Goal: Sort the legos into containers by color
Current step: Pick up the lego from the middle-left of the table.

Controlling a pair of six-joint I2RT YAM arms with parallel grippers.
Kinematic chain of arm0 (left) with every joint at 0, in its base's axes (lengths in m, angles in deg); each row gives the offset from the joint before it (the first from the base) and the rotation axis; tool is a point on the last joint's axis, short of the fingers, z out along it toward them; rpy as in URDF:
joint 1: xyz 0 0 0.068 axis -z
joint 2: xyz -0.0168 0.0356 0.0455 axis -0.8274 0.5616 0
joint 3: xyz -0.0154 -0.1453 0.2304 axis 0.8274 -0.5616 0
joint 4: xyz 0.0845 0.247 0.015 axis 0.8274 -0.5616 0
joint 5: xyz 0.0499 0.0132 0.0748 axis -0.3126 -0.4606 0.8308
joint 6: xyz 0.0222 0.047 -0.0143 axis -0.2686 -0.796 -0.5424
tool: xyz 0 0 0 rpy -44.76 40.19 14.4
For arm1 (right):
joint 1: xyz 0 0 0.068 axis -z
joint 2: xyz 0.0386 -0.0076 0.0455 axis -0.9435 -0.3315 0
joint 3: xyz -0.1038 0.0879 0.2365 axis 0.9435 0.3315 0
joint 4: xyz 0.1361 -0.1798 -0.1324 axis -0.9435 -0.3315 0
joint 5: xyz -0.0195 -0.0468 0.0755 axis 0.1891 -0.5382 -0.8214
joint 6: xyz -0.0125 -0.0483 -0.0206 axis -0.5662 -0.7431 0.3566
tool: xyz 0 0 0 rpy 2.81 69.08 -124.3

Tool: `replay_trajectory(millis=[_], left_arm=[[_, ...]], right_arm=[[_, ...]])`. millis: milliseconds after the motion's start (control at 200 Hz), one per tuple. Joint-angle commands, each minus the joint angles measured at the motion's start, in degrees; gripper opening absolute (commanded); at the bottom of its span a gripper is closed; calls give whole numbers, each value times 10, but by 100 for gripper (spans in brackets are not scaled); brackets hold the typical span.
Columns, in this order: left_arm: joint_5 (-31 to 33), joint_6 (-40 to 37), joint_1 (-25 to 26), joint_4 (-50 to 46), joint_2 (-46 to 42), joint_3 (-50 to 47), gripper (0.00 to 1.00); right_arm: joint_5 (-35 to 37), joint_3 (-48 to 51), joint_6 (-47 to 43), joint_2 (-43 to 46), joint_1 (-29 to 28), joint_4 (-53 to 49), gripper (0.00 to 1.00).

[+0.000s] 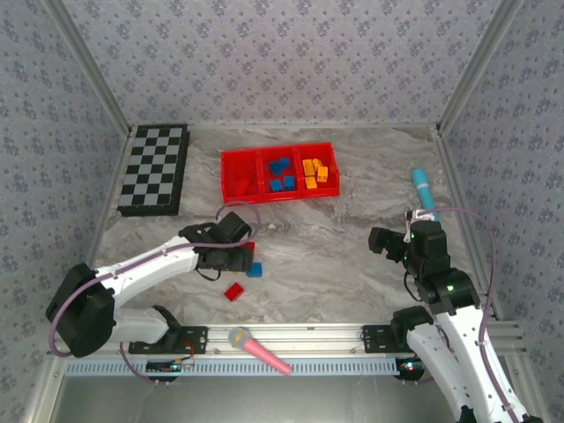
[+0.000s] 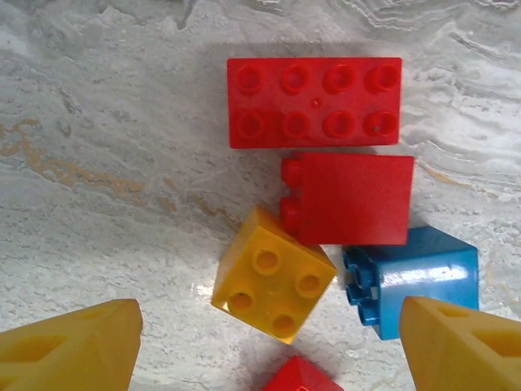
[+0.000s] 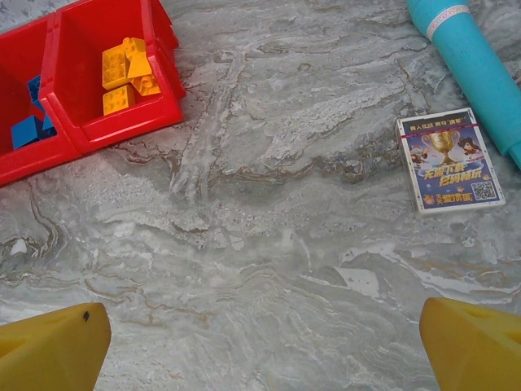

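Note:
Several legos lie in a loose cluster on the marble under my left gripper (image 2: 270,316): a flat red brick (image 2: 315,102), a red block on its side (image 2: 350,198), a yellow square block (image 2: 273,281), a blue block (image 2: 411,281) and a red corner (image 2: 301,379). The left jaws stand open on either side of the yellow block, holding nothing. From above, the left gripper (image 1: 240,258) covers most of the cluster; a blue lego (image 1: 255,270) and a red lego (image 1: 233,292) show beside it. The red tray (image 1: 264,196) holds blue (image 1: 282,174) and orange legos (image 1: 315,172). My right gripper (image 3: 262,326) is open over bare table.
A checkered board (image 1: 154,169) lies at the back left. A teal microphone (image 1: 423,189) and a small card box (image 3: 448,159) lie near the right arm. A pink microphone (image 1: 260,348) rests on the front rail. The tray's corner (image 3: 114,122) sits left of and beyond the right gripper.

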Motion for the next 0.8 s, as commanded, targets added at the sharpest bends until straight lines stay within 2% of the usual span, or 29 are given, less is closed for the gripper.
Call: replay_trajectory(millis=[0, 525, 795], left_arm=[[-30, -43, -22, -1, -7, -6, 80], [-55, -96, -51, 21, 71, 1, 66], [-54, -95, -63, 27, 100, 4, 50]], right_arm=[[1, 6, 6, -1, -3, 7, 99], [6, 4, 5, -3, -2, 5, 99], [5, 5, 4, -5, 0, 7, 99]])
